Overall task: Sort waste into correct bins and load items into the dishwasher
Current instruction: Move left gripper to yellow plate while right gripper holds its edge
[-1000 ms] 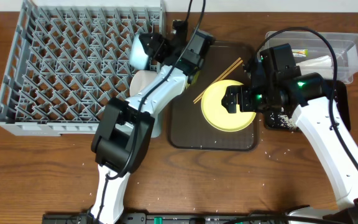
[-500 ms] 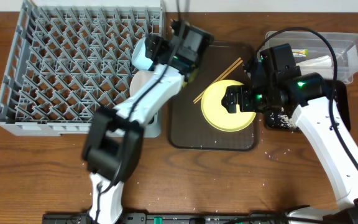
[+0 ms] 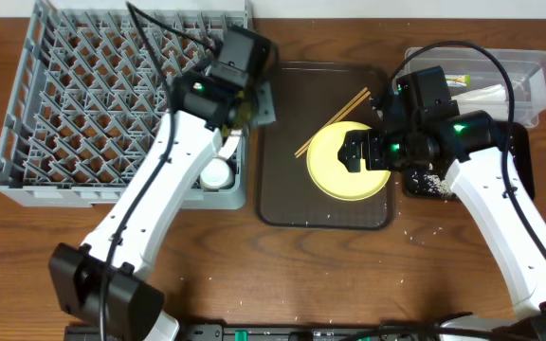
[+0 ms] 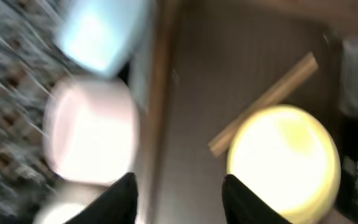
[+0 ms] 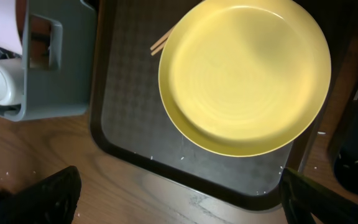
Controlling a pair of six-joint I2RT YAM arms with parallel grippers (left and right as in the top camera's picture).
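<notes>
My right gripper [image 5: 179, 186] hangs wide open and empty above the yellow plate [image 3: 349, 161], centre frame on the brown tray [image 3: 282, 194]. My left gripper [image 4: 180, 190], blurred, stands partly open, gripping nothing.

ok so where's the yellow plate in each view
overhead: yellow plate right of centre, on the brown tray
left wrist: yellow plate lower right, blurred
right wrist: yellow plate fills the upper middle
shared landmark: chopsticks by its upper-left edge in every view
</notes>
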